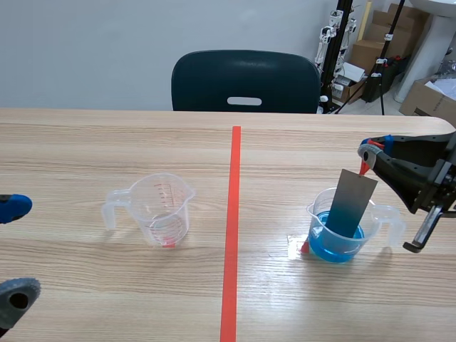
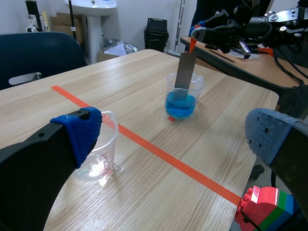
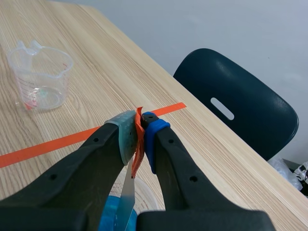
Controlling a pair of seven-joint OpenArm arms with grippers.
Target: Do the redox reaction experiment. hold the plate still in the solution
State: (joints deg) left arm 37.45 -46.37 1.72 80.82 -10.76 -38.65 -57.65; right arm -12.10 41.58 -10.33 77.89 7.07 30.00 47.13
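Grey metal plate (image 1: 354, 203) stands tilted in the clear plastic beaker of blue solution (image 1: 338, 241), lower end submerged to react, its top clamped by the right pincer (image 1: 368, 151). Nearest, the left pincer (image 1: 16, 251) hangs open, unneeded; beyond, an empty clear measuring cup (image 1: 160, 210) sits spare on the wooden counter (image 1: 107, 142).

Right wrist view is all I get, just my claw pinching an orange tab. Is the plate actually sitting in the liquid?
Observer: Yes. In the scene view the flat grey metal plate has its lower part in the blue solution inside the clear plastic beaker. Its upper part stands tilted above the rim, toward the right claw.
Operator: And the other claw, is it near the beaker?
Observer: No. The left claw is open and holds nothing, far off on the other side of the tape line.
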